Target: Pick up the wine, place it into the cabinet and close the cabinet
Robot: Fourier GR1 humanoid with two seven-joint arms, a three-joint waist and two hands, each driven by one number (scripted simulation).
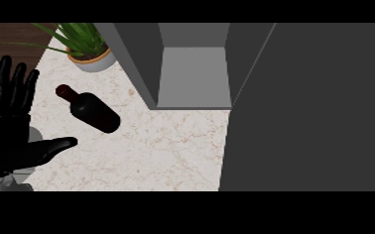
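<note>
Left hand (18, 124) at view's left edge, fingers straight, thumb out, holding nothing. Right hand not seen. Wine bottle (91, 109) lies flat on marble bench (168, 148), just right of hand; neck points up-left toward potted plant (86, 47), base down-right. Cabinet (192, 74) stands open beyond bottle, to its right, door (300, 109) swung wide.

The wine bottle (91, 109) is lying on its side on the pale marbled counter (161, 148), dark and nearly black, its neck pointing toward the upper left and its base toward the lower right. The grey cabinet (192, 77) is standing open to its right, well apart, its interior shelf showing and its door (300, 119) swung outward.
</note>
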